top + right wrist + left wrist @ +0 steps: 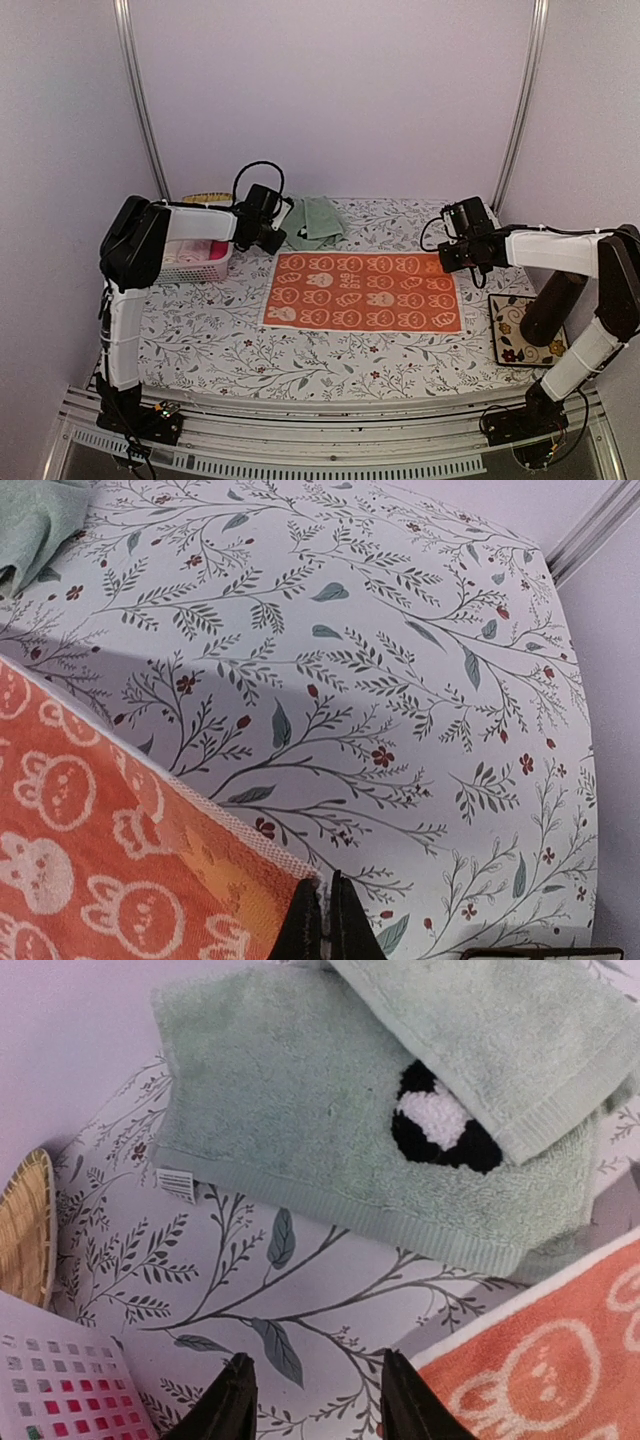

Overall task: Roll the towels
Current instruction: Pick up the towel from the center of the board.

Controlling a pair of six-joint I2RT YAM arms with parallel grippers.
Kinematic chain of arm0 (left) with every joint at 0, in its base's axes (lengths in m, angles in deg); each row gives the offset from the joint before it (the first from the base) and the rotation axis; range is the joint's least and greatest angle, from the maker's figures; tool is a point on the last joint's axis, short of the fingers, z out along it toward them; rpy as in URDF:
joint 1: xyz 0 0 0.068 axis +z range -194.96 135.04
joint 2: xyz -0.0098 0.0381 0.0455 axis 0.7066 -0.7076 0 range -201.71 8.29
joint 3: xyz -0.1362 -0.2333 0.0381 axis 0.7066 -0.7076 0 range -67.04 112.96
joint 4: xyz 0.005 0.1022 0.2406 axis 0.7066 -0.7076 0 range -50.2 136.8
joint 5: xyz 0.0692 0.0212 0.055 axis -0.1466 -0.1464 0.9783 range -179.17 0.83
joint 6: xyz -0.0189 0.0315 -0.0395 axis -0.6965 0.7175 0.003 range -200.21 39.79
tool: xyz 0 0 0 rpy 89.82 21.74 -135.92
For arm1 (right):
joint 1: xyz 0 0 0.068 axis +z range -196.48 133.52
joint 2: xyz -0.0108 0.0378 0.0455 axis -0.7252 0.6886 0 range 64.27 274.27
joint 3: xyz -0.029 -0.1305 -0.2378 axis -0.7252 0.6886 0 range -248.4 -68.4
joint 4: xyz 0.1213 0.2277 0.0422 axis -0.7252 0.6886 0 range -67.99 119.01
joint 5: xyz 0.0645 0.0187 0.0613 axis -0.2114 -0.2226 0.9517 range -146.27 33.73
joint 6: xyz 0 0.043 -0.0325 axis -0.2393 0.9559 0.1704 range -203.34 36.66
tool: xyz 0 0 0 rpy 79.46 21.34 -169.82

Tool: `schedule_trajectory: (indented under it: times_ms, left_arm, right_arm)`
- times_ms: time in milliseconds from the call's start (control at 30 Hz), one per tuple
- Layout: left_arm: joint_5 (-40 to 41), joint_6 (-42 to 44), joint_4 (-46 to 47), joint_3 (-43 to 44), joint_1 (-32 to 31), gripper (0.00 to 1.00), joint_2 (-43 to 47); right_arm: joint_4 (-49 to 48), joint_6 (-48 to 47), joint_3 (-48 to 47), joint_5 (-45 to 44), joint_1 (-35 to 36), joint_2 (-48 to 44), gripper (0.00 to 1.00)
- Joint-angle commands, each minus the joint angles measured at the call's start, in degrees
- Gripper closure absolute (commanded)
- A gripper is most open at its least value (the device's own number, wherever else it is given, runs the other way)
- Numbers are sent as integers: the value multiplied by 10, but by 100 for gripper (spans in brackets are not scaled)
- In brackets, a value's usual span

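The orange towel [362, 292] with cream bunny figures lies spread flat in the middle of the table. My right gripper [452, 258] is at its far right corner; in the right wrist view its jaws [327, 890] are pinched together on the corner of the orange towel [100, 850]. The mint green towel [315, 220] lies crumpled and partly folded at the back, its black-and-white mark [435, 1120] showing. My left gripper [272, 238] is open and empty [315, 1370], between the mint towel [300, 1110] and the orange towel's far left corner [540, 1360].
A white lattice basket [195, 262] with pink contents stands at the left, under my left arm. A woven wicker piece [25, 1220] lies behind it. A patterned square tray [522, 330] sits at the right edge. Metal frame posts stand at the back.
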Motion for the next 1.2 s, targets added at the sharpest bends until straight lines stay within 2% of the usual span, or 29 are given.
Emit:
schedule_trajectory:
  times_ms: [0, 133, 267, 567, 667, 967, 1167]
  left_arm:
    - [-38, -6, -33, 22, -2, 56, -21]
    - [-41, 6, -42, 34, -1, 56, -24]
    - [-66, 30, -46, 38, 3, 56, -24]
    - [-198, 100, -49, 11, 26, 57, -2]
    - [-205, 125, -50, 8, 29, 56, 0]
    - [-239, 202, -43, -4, 35, 64, 12]
    - [-288, 246, -55, 14, 38, 64, 7]
  right_arm:
    - [-32, 7, 68, 61, -1, -79, 98]
    - [-31, 21, 121, 88, 7, -119, 98]
    - [-17, 31, 132, 69, 21, -129, 98]
    - [-7, 47, 143, 34, 35, -133, 98]
    - [-6, 51, 150, 29, 35, -138, 98]
    - [0, 64, 163, 20, 36, -146, 98]
    - [2, 67, 164, 18, 37, -146, 98]
